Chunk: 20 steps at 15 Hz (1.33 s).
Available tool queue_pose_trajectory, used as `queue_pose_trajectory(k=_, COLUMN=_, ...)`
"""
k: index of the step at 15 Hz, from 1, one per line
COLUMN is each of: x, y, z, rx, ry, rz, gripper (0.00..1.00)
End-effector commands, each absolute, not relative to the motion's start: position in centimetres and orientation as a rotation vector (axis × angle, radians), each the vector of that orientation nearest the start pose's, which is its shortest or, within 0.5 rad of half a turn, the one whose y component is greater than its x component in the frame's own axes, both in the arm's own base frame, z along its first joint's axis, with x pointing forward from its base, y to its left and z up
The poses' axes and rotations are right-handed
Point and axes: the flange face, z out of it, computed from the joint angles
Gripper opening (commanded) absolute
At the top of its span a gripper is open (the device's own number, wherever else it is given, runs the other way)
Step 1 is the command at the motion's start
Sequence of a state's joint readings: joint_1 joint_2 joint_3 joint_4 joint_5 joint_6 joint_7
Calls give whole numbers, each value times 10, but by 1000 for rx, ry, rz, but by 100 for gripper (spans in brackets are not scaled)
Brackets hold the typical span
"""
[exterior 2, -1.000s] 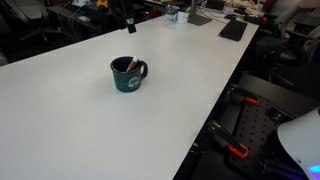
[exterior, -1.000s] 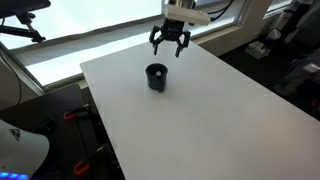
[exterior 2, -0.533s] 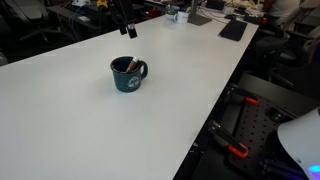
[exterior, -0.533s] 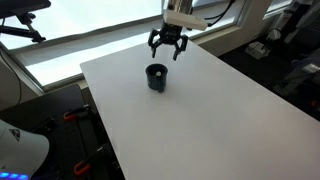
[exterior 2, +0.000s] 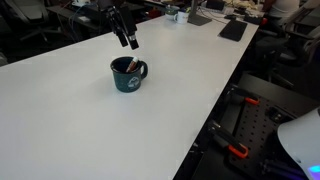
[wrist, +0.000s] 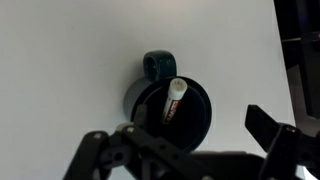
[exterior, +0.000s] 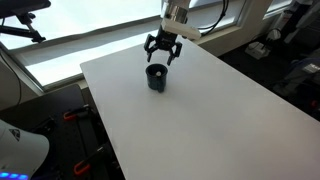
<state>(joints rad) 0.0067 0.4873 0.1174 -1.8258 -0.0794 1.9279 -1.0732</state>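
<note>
Mug: dark teal, upright on the white counter, well in from the edges, so it stands steady.
Marker: stands inside the mug and leans on its rim, the white end poking up within reach.
Tool: hovers just above the mug, jaws spread wide and holding nothing.
Wrist view: the fingers flank the mug's mouth, centred over the marker.

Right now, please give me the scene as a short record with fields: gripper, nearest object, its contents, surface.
gripper: open, empty, above the mug, not touching it
mug: dark teal, upright, with one handle
contents: one marker with a white body, leaning inside
surface: white table
</note>
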Motion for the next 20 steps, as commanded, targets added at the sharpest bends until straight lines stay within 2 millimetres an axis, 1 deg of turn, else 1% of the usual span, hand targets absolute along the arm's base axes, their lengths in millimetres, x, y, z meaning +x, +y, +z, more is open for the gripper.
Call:
queue_pose_trajectory(k=1, x=599, y=66, z=241, rx=-2335, ry=-1667, rz=535, gripper=100)
queue_pose_trajectory(k=10, x=594, y=53, z=226, rx=-2317, ry=-1550, rz=564, gripper=100)
queue_pose_trajectory(k=18, x=592, y=41, z=219, rx=-2313, ry=-1505, rz=570, gripper=99)
queue_pose_trajectory(k=20, x=592, y=40, z=218, rx=-2311, ry=-1499, rz=564, gripper=76)
